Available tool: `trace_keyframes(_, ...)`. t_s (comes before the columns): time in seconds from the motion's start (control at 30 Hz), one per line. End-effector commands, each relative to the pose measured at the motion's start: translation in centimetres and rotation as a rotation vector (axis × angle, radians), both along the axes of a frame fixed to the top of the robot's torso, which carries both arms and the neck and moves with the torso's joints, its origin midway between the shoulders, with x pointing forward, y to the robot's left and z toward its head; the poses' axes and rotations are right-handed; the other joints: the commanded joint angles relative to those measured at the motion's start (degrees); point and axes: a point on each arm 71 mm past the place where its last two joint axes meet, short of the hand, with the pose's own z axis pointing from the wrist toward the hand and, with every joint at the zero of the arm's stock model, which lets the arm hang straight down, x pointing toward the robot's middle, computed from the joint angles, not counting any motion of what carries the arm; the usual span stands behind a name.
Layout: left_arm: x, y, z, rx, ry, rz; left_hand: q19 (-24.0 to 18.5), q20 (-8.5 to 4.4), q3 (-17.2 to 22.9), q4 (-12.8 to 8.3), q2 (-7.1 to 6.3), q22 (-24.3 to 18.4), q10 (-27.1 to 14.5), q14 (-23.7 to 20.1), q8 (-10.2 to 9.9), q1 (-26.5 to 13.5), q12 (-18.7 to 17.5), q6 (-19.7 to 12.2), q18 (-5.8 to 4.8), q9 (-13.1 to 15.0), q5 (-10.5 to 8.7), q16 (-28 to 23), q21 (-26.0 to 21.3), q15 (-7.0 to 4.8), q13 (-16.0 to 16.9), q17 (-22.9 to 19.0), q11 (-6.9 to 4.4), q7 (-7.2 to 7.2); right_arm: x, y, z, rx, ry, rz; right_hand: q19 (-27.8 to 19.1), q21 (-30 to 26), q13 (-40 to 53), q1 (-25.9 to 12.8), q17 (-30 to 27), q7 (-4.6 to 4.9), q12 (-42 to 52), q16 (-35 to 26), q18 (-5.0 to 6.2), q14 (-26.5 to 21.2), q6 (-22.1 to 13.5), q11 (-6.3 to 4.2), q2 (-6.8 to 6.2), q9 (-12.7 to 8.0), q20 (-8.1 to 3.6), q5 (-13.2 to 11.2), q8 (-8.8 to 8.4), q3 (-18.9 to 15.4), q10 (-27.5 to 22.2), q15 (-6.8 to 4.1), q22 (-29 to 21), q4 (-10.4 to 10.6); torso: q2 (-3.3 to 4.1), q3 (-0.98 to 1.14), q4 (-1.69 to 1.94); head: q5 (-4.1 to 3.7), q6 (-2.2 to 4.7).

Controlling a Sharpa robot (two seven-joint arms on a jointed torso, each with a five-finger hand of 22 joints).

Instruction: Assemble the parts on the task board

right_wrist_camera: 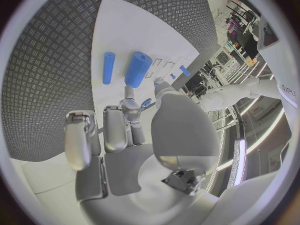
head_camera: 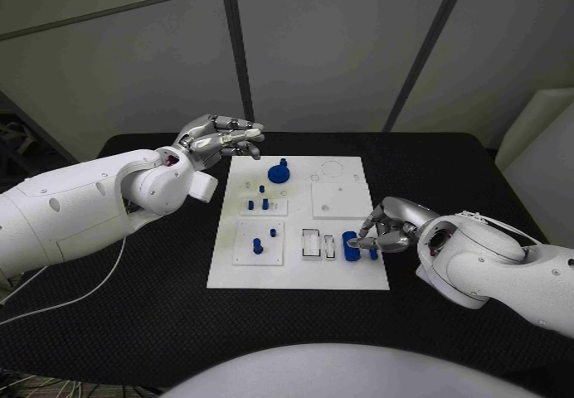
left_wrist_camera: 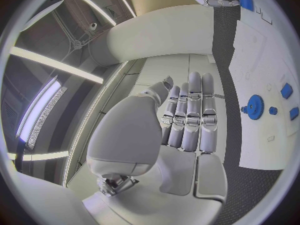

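The white task board (head_camera: pixel 341 199) lies mid-table. A thick blue cylinder (head_camera: pixel 351 245) and a thin one (head_camera: pixel 373 253) lie at its near right; both show again in the right wrist view, the thick cylinder (right_wrist_camera: pixel 137 69) beside the thin cylinder (right_wrist_camera: pixel 108 67). My right hand (head_camera: pixel 389 228) hovers just right of them, fingers curled, with nothing pinched between thumb and fingertip. A blue gear (head_camera: pixel 279 172) stands at the back left, and small blue pegs (head_camera: pixel 257 245) stand in the left blocks. My left hand (head_camera: pixel 221 137) is raised off the board's back left corner, holding nothing.
Two clear slotted frames (head_camera: pixel 319 244) sit left of the cylinders. A square white plate (head_camera: pixel 340 199) and a round recess (head_camera: pixel 332 169) take up the board's right back. The black table (head_camera: pixel 143 315) spreads around the board. A white cable (head_camera: pixel 72 286) trails under my left arm.
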Motion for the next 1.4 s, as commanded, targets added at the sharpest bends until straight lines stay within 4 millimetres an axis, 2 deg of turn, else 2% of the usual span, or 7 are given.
trace_keyframes(0.03, -0.1, -0.1, 0.2, -0.010, -0.010, -0.010, 0.3, -0.07, -0.1, -0.2, 0.12, -0.1, -0.3, 0.1, -0.2, 0.2, -0.2, -0.3, -0.91, 0.1, -0.27, -0.2, -0.2, 0.02, -0.1, 0.1, -0.18, -0.05, 0.1, -0.1, -0.1, -0.041, -0.001, -0.020, 5.3, 0.3, 0.1, -0.8, 0.2, 0.04, 0.2, 0.4, -0.98, 2.1, -0.2, 0.12, 0.19, 0.2, -0.13, 0.3, -0.07, -0.5, -0.4, 0.19, 14.3, 0.0, 0.02, 0.02, 0.07, 0.09, -0.12)
trace_keyframes(0.33, -0.1, -0.1, 0.2, -0.011, -0.011, -0.010, 0.4, -0.08, -0.1, -0.3, 0.18, -0.1, -0.3, 0.1, -0.2, 0.2, -0.2, -0.3, -0.92, 0.1, -0.25, -0.3, -0.2, 0.02, -0.1, 0.1, -0.17, -0.03, 0.2, 0.5, -1.0, -0.043, 0.036, -0.009, 5.4, 0.5, 0.3, -1.1, 0.4, 0.00, 0.2, 0.5, -1.03, 2.1, 0.0, 0.09, 0.46, 0.6, -0.14, 0.3, -0.04, -0.7, -0.4, 0.16, 14.5, 0.0, 0.02, 0.00, -0.06, 0.27, -0.30)
trace_keyframes(0.83, -0.1, 0.2, 0.2, -0.009, -0.009, -0.011, 0.4, -0.05, -0.1, -0.2, 0.38, -0.1, -0.3, 0.1, -0.1, 0.1, -0.2, -0.3, -0.94, 0.1, -0.24, -0.4, -0.3, 0.07, -0.1, 0.1, -0.13, 0.01, 0.1, 1.1, -2.9, -0.034, 0.120, -0.009, 5.4, 0.5, 0.9, -1.3, 0.5, -0.18, 0.3, 0.6, -1.03, 2.0, 0.5, -0.05, 1.61, 1.8, -0.20, 0.4, 0.10, -0.6, -0.3, 0.07, 14.5, 0.0, 0.06, 0.01, -0.02, 0.56, -0.97)
trace_keyframes(0.93, -0.1, 0.2, 0.2, -0.009, -0.009, -0.010, 0.4, -0.05, -0.1, -0.2, 0.41, -0.1, -0.3, 0.1, -0.1, 0.1, -0.2, -0.3, -0.95, 0.1, -0.24, -0.4, -0.3, 0.07, -0.1, 0.1, -0.13, 0.01, 0.3, 1.0, -3.1, -0.040, 0.126, -0.014, 5.4, 0.5, 1.1, -0.8, 0.6, -0.26, 0.3, 0.6, -1.03, 2.0, 0.6, -0.11, 2.09, 2.2, -0.24, 0.4, 0.11, -0.3, -0.3, 0.02, 14.5, -0.1, 0.02, 0.02, -0.09, 0.61, -1.03)
trace_keyframes(1.1, -0.1, 0.1, 0.2, -0.010, -0.010, -0.012, 0.4, -0.05, -0.1, -0.2, 0.41, -0.1, -0.3, 0.1, -0.1, 0.1, -0.2, -0.3, -0.95, 0.1, -0.24, -0.4, -0.3, 0.07, -0.1, 0.1, -0.13, 0.01, 0.6, 1.0, -3.4, -0.043, 0.127, -0.023, 5.4, 0.6, 1.6, 1.3, 0.8, -0.43, 0.4, 0.7, -1.05, 2.0, 1.1, -0.27, 2.70, 3.3, -0.35, 0.3, 0.16, 0.3, -0.1, -0.11, 14.5, -0.4, 0.00, 0.01, 0.06, 0.47, -1.11)
trace_keyframes(1.27, -0.1, 0.2, 0.2, -0.010, -0.010, -0.011, 0.4, -0.05, -0.1, -0.2, 0.41, -0.1, -0.3, 0.1, -0.1, 0.1, -0.2, -0.3, -0.95, 0.1, -0.24, -0.4, -0.3, 0.07, -0.1, 0.1, -0.13, 0.01, 0.6, 1.1, -3.2, -0.031, 0.106, -0.032, 5.5, 0.8, 2.3, 3.3, 1.1, -0.62, 0.6, 0.8, -1.10, 2.0, 1.7, -0.44, 3.57, 4.3, -0.46, 0.5, 0.30, 0.9, 0.3, -0.24, 14.7, -0.6, -0.05, 0.01, -0.09, 0.48, -1.10)
trace_keyframes(1.4, -0.1, 0.1, 0.2, -0.010, -0.010, -0.011, 0.4, -0.05, -0.1, -0.2, 0.48, -0.1, -0.4, 0.2, -0.1, 0.1, -0.2, -0.3, -0.95, 0.1, -0.23, -0.5, -0.3, 0.08, -0.1, 0.1, -0.13, 0.00, 0.5, 1.2, -2.9, -0.013, 0.086, -0.036, 5.6, 1.0, 2.8, 3.7, 1.3, -0.81, 0.8, 1.0, -1.15, 2.1, 2.3, -0.63, 3.95, 5.1, -0.61, 3.8, 0.35, 0.9, 0.7, -0.39, 14.8, -0.4, -0.07, 0.01, -0.13, 0.50, -1.04)
